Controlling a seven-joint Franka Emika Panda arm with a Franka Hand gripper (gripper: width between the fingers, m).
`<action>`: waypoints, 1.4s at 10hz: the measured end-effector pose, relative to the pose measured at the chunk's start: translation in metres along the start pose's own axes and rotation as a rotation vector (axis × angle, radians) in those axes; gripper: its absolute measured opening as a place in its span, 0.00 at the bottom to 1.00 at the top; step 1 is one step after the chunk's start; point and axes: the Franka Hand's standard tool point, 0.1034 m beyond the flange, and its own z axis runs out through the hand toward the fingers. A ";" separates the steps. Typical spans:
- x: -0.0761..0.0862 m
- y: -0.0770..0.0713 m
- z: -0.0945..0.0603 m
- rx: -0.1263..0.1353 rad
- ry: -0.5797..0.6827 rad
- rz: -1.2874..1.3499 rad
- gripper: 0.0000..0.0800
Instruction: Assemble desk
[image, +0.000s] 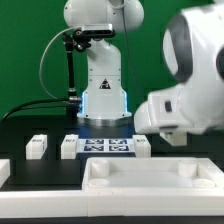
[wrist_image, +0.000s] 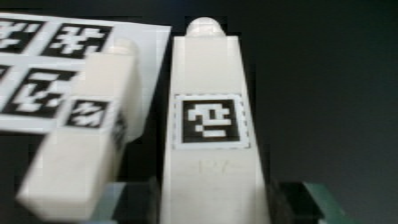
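Note:
In the wrist view my gripper (wrist_image: 214, 206) is shut on a white square desk leg (wrist_image: 210, 110) with a black-and-white tag on its face. The dark fingers (wrist_image: 146, 200) press on both of its sides. A second white leg (wrist_image: 86, 135) lies close beside it, apart from the fingers. In the exterior view the rimmed white desk top (image: 150, 176) lies at the front. Loose legs (image: 37, 146) (image: 70, 146) lie behind it. The arm's big white body (image: 190, 80) hides the gripper there.
The marker board (image: 106, 147) lies on the black table between the legs, and also shows in the wrist view (wrist_image: 50, 60). Another white part (image: 143, 147) sits at the board's right end. The robot's base (image: 102, 85) stands behind. A white piece (image: 3, 172) shows at the left edge.

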 end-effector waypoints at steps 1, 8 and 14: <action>-0.008 0.006 -0.017 0.034 0.030 0.013 0.36; -0.022 0.008 -0.073 0.063 0.425 0.023 0.36; -0.044 0.017 -0.155 0.095 0.826 0.027 0.36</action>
